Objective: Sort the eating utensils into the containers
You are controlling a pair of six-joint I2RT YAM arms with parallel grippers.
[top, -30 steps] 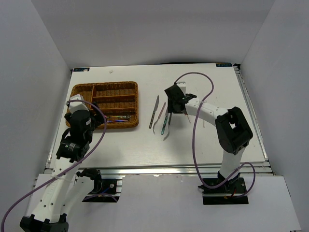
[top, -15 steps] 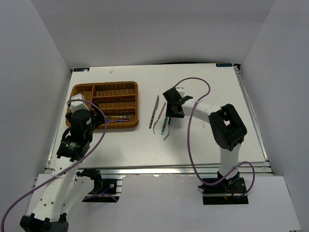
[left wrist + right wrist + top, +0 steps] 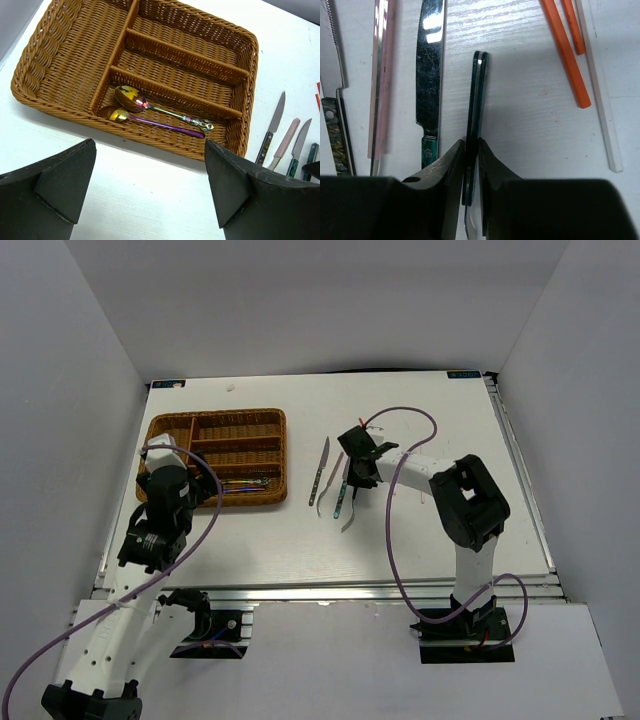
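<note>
On the white table, the left gripper hangs with its jaws spread wide and nothing between them, just short of the near rim of the rectangular brown woven wicker tray. The tray's nearest long compartment holds the iridescent rainbow spoon and the gold-bowled spoon side by side, bowls toward the crosswise section. Well apart to the right, the right gripper pinches a slim dark-green utensil standing on edge, between a green-handled silver knife and red-orange chopsticks.
</note>
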